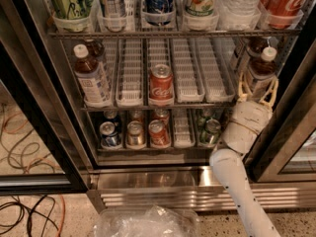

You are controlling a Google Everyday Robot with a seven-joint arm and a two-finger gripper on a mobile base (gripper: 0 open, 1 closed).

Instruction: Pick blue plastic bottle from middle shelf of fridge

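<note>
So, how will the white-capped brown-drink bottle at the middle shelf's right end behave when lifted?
The small clear plastic bottle of brown drink looks full, so likely heavy for its size and fairly stiff. Tall and narrow, it could tip if nudged. The white end effector is at its lower body.

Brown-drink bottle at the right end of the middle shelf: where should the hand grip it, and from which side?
Grip the bottle by its labelled body below the white cap, from the open front: it stands upright at the middle shelf's front edge, with a rack close overhead. The hand sits there, fingers closed on either side.
</note>
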